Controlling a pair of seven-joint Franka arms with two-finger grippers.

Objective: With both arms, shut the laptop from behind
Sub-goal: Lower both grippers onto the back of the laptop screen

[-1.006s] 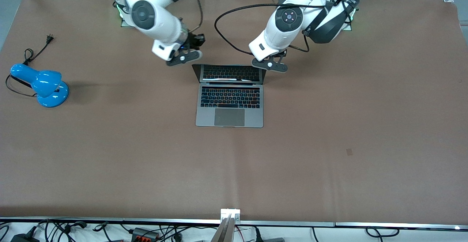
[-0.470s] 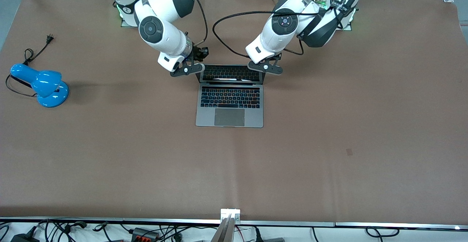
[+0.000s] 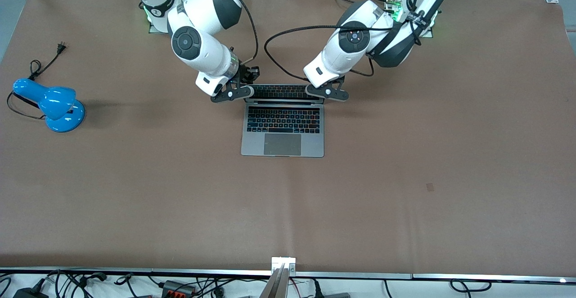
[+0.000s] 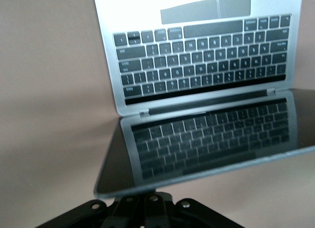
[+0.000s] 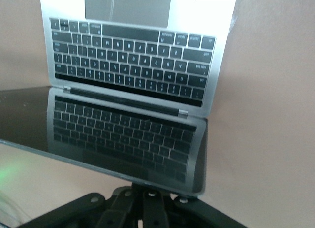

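Observation:
The silver-grey laptop stands open at the table's middle, its black keyboard and trackpad facing up. Its dark screen leans away from the keyboard. My left gripper is shut, fingers together against the back of the lid's top edge at the corner toward the left arm's end. In the left wrist view my left gripper sits just under the lid's edge. My right gripper is shut against the lid's other top corner. In the right wrist view my right gripper touches the lid's edge.
A blue desk lamp with a black cord lies toward the right arm's end of the table. Black arm cables loop above the table between the two arms. Loose wires and plugs lie below the table's near edge.
Both grippers have come in from behind the lid onto its two top corners. The lid has tipped toward the keyboard and the screen shows shorter.

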